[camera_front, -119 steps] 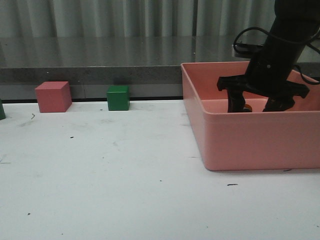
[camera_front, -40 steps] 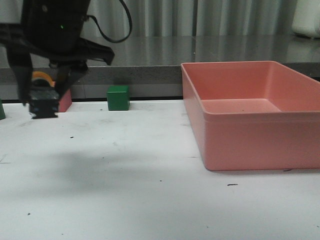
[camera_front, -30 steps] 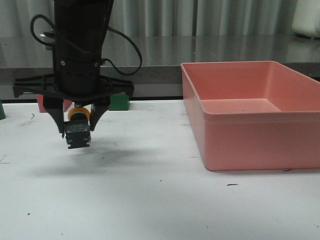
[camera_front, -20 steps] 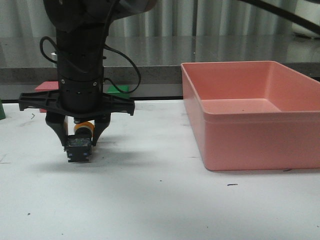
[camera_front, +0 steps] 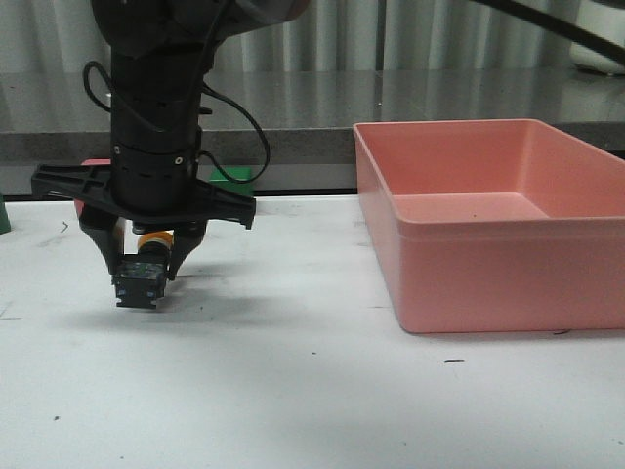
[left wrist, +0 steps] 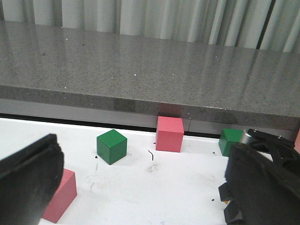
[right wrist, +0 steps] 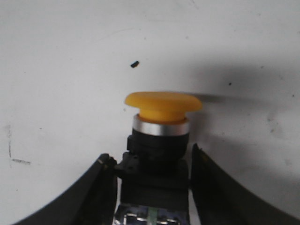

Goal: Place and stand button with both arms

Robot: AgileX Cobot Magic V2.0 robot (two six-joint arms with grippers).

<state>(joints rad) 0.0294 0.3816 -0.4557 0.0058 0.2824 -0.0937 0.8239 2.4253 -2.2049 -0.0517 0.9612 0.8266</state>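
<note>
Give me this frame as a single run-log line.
phase: placing | right gripper: shut on button, low over table | left gripper: open, empty | bin: empty

I'm seeing the right gripper (camera_front: 140,269) hanging at the left of the front frame, wrist vertical, fingers pointing down and closing on the button (camera_front: 137,280) just above the surface. In the right wrist view its two dark fingers (right wrist: 93,194) are pressing the button's (right wrist: 158,154) black body from both sides. The left gripper's (left wrist: 140,187) fingers are standing wide apart, holding nothing.
</note>
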